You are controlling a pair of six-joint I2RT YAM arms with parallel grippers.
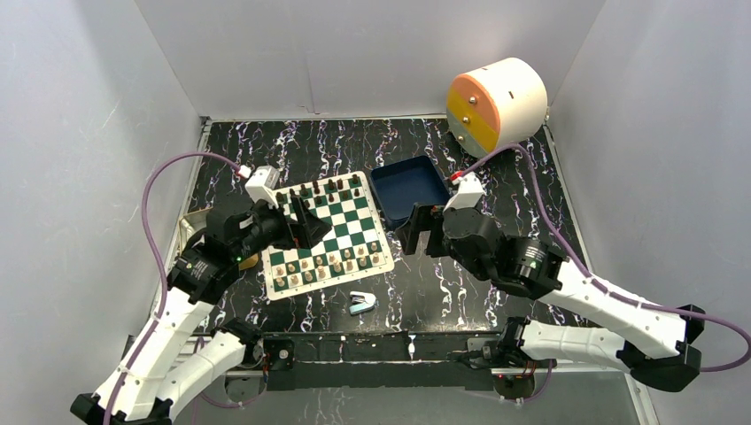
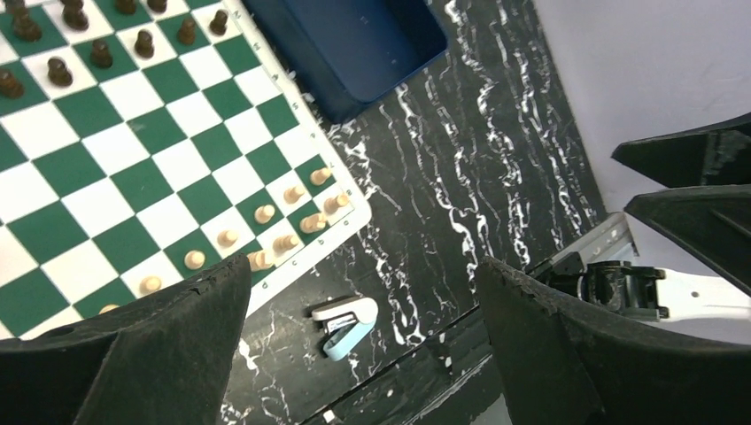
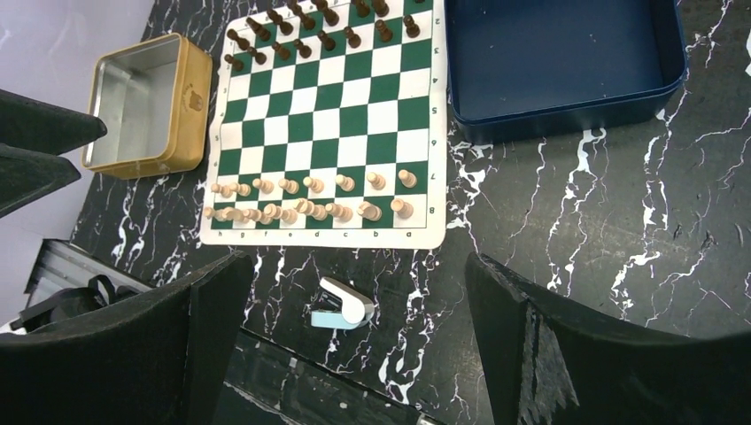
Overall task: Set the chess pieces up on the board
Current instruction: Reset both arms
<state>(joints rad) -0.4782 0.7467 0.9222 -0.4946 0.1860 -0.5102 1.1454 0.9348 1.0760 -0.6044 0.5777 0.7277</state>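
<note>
The board [image 1: 350,221] lies flat left of centre, a green and white checkered mat. Tan chess pieces [image 1: 323,266] fill its two near rows, and dark chess pieces [image 1: 332,186] fill its two far rows. My left gripper [image 1: 305,226] hovers over the board's left-middle, open and holding nothing. In the left wrist view the left gripper [image 2: 363,266] frames the board [image 2: 133,142] and tan pieces [image 2: 266,239]. My right gripper [image 1: 423,232] hangs open and holding nothing just right of the board. The right wrist view has the right gripper [image 3: 359,261] below the board [image 3: 328,115], tan pieces [image 3: 305,199] and dark pieces [image 3: 310,31].
A dark blue tray [image 1: 407,190] sits at the board's far right corner. A gold tin [image 3: 150,106] stands at the board's left side. A small light-blue stapler [image 1: 361,302] lies in front of the board. A white and orange cylinder [image 1: 496,102] rests at the back right.
</note>
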